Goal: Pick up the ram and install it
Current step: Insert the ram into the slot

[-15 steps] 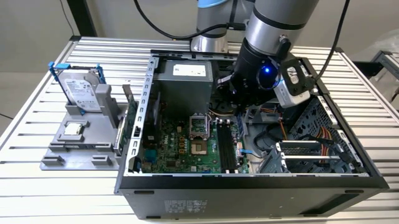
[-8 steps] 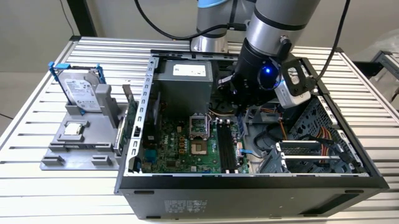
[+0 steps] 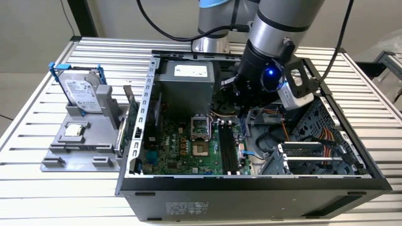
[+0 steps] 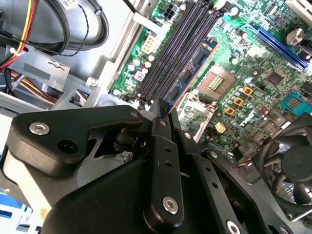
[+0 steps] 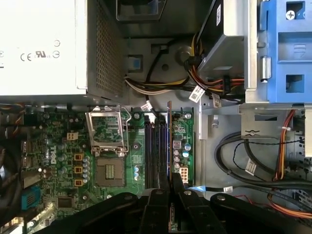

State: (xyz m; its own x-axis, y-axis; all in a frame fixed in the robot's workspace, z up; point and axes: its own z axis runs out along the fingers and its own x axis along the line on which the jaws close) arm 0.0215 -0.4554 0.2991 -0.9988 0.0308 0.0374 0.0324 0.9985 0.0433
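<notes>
One ram (image 4: 187,78) in closed tool (image 4: 163,111)

Green motherboard (image 5: 58,161), blue drive frame (image 3: 74,70).

Place: a robotics lab or test workshop set up for computer assembly.
Counter: the counter (image 3: 56,183) was built of ribbed aluminium profile slats, a surface typical of industrial test rigs.
Arm: an industrial robot arm (image 3: 276,33) was mounted at the far edge, with black cables trailing from it.
Workpiece: an opened desktop computer case (image 3: 251,188) lay on its side, the green motherboard (image 3: 188,146), the power supply (image 3: 185,89) and the wiring all exposed.
Fixture: a grey parts holder (image 3: 78,146) stood at the exterior view's left, carrying a hard drive (image 3: 82,94) upright in a blue frame.
Surroundings: a plain pale wall (image 3: 31,33) stood behind the rig.
</notes>
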